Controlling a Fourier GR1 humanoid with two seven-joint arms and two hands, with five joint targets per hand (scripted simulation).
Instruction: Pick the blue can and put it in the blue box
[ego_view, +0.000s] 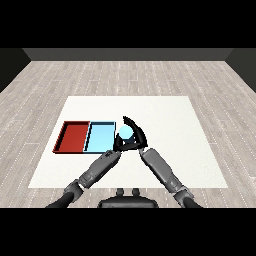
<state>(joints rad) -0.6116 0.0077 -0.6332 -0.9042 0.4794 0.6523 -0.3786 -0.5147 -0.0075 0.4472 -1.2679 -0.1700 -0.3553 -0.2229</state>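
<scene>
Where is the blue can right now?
In the head view, the blue can sits mid-table, just right of the light blue tray, inside the right hand.

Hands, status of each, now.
Left hand: below the blue can; fingers cannot be told.
Right hand: closed around the blue can, just right of the blue tray.

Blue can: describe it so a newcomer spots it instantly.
On the white table, find the blue tray beside the red tray. Just right of it, the right hand curls round the blue can, the only round, pale blue thing there.
</scene>
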